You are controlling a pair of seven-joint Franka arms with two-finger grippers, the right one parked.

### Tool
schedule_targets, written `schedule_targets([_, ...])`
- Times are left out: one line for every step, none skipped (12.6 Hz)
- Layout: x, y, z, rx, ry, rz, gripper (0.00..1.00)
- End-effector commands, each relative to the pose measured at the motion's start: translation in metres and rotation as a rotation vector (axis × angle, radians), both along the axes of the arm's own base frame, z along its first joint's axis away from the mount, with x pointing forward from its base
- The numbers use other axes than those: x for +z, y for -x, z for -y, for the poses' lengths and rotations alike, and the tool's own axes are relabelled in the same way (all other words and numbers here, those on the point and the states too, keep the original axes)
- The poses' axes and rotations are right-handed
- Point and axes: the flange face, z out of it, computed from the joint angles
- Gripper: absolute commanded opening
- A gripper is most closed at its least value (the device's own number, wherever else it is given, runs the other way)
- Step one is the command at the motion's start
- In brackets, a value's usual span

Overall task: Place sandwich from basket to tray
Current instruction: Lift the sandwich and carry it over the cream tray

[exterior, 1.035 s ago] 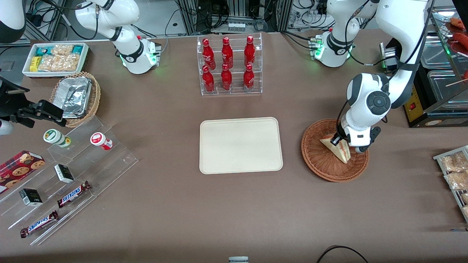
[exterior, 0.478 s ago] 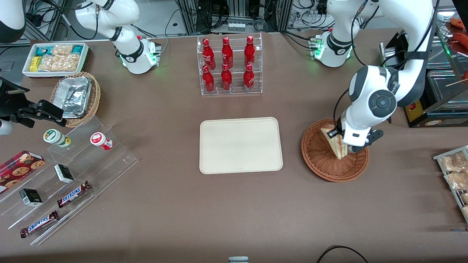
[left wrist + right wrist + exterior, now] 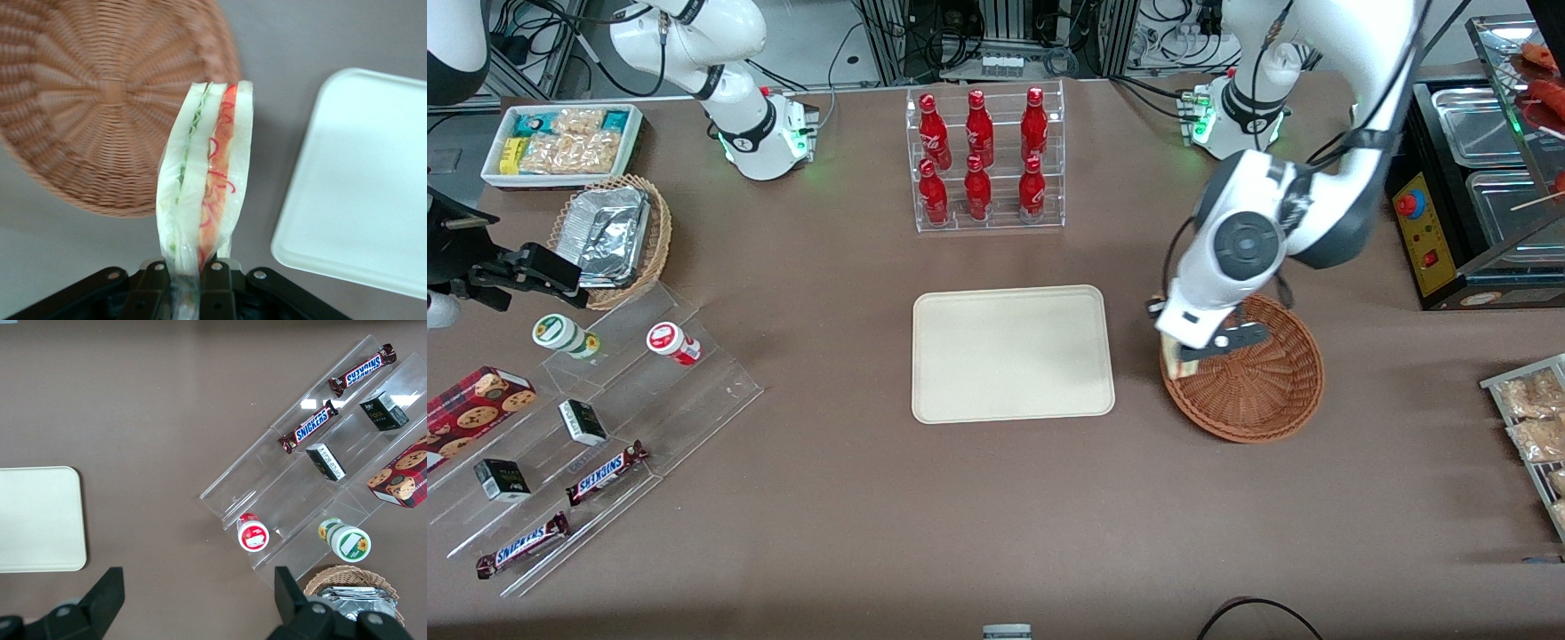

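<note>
My tool (image 3: pixel 189 283) is pinching the sandwich (image 3: pixel 203 200) at its upper end, holding it lifted over the rim of the basket (image 3: pixel 1258 391) on the tray's side. Pickup is done and the basket is empty. Remaining: carry to the tray (image 3: pixel 1012 353), lower, release onto it.

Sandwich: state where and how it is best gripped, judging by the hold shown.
Grip the sandwich across its two flat bread faces near one end, coming from above, as the gripper does now, shut on it over the basket rim. The faces are broad and parallel; the filling edge stays unsqueezed.
</note>
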Motion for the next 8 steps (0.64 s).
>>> schedule_targets([-0.006, -0.003, 0.049, -0.005, 0.015, 0.019, 0.03])
schedule_targets([-0.014, 0.003, 0.072, -0.021, 0.025, 0.045, 0.03])
schedule_targets([-0.029, 0.008, 0.097, -0.019, 0.045, 0.072, 0.03])
schedule_targets([-0.040, 0.010, 0.118, 0.009, 0.057, 0.102, 0.03])
schedule_targets([-0.047, 0.014, 0.140, 0.023, 0.063, 0.114, 0.03])
schedule_targets([-0.054, 0.019, 0.158, 0.021, 0.065, 0.112, 0.03])
schedule_targets([-0.061, 0.022, 0.179, 0.032, 0.067, 0.114, 0.03])
schedule_targets([-0.065, 0.023, 0.195, 0.047, 0.068, 0.122, 0.03])
